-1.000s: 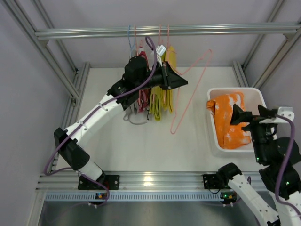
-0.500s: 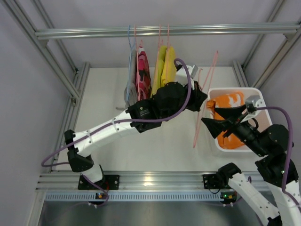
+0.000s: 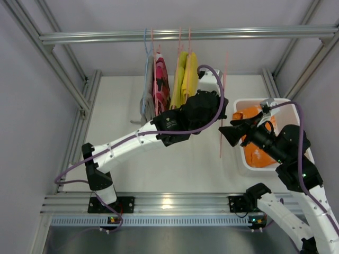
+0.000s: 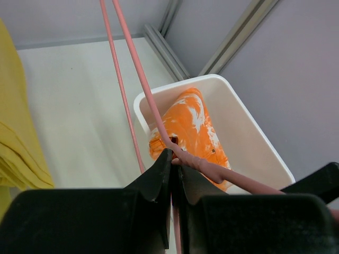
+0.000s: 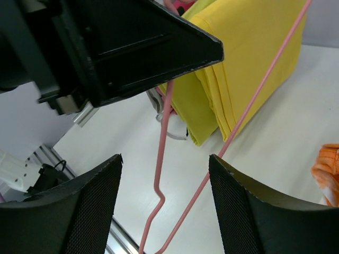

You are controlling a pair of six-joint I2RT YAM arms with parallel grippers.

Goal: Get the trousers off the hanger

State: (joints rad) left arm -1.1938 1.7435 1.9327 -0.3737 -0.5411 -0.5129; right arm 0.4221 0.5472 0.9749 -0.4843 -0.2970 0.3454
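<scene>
Left arm (image 3: 127, 144) is stretched way out to the right, left gripper (image 4: 172, 159) pinched tight shut. Right arm (image 3: 288, 148) bends in toward it, right gripper (image 5: 165, 159) fingers (image 5: 90, 206) spread apart.

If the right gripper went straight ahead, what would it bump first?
Probably the pink hanger: its wire hangs right between the right gripper's open fingers, with yellow clothes farther behind.

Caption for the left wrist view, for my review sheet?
Left pincer shut on the pink hanger, with the orange trousers lying in the white bin beyond.
</scene>
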